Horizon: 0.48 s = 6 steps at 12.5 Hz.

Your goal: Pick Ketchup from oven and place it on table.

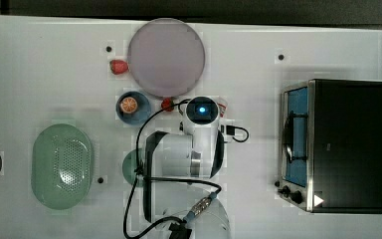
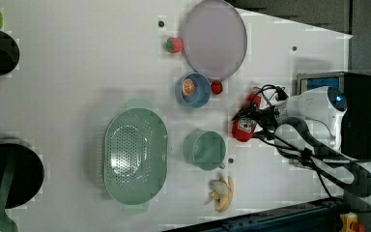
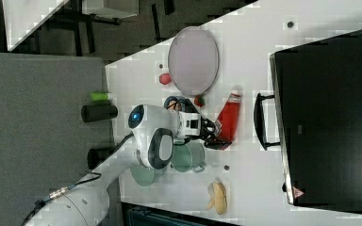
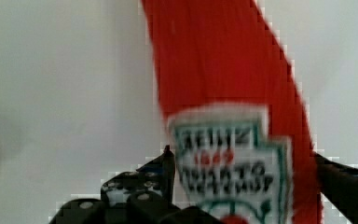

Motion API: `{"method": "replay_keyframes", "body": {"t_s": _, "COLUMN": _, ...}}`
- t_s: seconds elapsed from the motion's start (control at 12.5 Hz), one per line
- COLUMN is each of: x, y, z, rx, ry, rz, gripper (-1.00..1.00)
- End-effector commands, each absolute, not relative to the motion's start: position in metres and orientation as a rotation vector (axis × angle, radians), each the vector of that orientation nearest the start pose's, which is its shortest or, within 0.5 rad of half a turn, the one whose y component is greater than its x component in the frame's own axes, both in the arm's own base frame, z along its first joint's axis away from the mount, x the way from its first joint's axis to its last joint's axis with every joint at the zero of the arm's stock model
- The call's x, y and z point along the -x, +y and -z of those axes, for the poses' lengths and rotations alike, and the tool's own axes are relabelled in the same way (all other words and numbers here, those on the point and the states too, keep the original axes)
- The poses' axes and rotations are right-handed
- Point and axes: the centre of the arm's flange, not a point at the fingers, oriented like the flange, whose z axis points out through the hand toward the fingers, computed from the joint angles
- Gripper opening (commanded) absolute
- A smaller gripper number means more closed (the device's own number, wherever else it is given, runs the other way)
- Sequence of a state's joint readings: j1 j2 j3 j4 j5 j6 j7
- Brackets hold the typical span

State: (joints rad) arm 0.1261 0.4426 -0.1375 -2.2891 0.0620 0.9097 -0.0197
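A white robot arm reaches over a white tabletop (image 1: 40,59) crowded with kitchen items. The Ketchup (image 3: 228,121), a slim red bottle with a white cap, lies flat on the tabletop, out of the oven (image 1: 345,144) and just in front of its closed door. In the right view, the bottle's cap points toward twelve o'clock and its base toward six, and the oven handle sits just beside it at three o'clock. The gripper (image 3: 213,136) is low at the bottle's base end. In the wrist view, the dark fingers (image 4: 161,170) flank the labelled body on both sides; whether they press it or stand slightly clear cannot be told. This looks like the bottle being set down, the placing nearly done.
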Motion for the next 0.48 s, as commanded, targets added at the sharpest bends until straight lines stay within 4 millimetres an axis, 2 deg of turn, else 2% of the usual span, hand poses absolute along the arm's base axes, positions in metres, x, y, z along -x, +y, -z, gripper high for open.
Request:
{"method": "replay_keyframes", "body": {"t_s": 0.08, "x": -0.55, "y": -0.018, "z": -0.244, "rx": 2.867, "ry": 1.309, "rz": -0.059, "gripper": 1.0}}
{"method": "replay_keyframes", "body": {"t_s": 0.24, "x": -0.564, "y": -0.016, "z": -0.3, "rx": 2.838, "ry": 1.291, "rz": 0.001, "gripper": 1.0}}
{"method": "replay_keyframes", "body": {"t_s": 0.48, "x": -0.576, "y": -0.014, "z": -0.397, "rx": 2.81, "ry": 1.26, "rz": 0.043, "gripper": 1.0}}
